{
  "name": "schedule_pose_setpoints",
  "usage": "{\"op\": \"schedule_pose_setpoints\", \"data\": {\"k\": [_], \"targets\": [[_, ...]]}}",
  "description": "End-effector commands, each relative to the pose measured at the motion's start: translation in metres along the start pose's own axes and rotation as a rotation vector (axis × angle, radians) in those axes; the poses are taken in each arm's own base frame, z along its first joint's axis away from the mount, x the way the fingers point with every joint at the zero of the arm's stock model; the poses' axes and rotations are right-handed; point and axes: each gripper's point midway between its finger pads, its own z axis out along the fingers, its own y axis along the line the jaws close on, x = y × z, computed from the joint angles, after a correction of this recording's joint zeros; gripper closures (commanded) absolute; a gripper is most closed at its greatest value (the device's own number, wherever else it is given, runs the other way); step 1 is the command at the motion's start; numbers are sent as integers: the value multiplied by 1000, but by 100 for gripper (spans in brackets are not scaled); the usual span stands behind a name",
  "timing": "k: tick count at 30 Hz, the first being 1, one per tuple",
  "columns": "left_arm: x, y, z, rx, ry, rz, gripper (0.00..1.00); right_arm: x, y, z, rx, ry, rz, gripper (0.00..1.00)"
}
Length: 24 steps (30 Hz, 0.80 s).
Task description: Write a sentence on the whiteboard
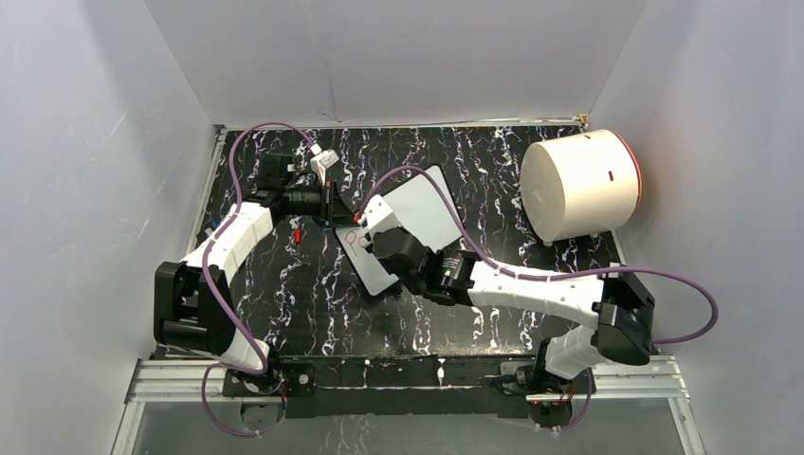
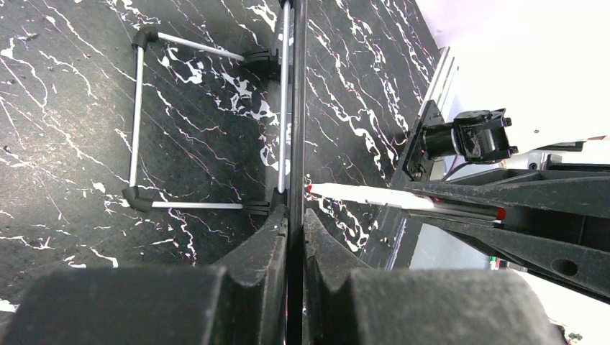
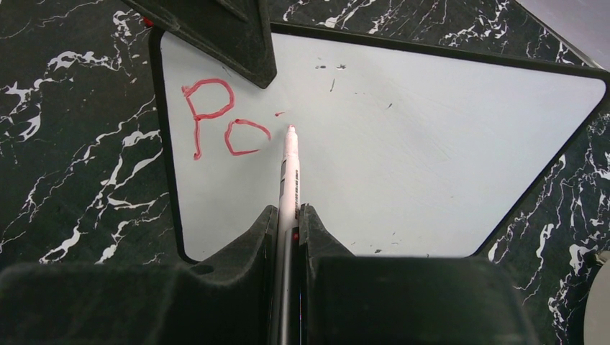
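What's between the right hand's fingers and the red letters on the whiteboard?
Only the white marker, clamped in the right hand. Its red tip ends just right of the "Po" on the whiteboard. The right wrist view shows it.

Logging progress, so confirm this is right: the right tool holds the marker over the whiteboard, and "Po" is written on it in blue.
Not quite. The letters "Po" are red, not blue, as the right wrist view shows. The rest stands: the right tool holds the marker over the whiteboard.
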Motion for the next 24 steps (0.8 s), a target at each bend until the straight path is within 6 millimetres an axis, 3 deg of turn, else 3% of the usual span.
{"op": "schedule_pose_setpoints", "data": {"k": [1, 24], "targets": [[26, 8, 9, -36, 86, -72, 100, -6, -13, -5, 54, -23, 34, 100], [27, 7, 10, -32, 91, -67, 100, -11, -8, 11, 51, -40, 51, 100]]}}
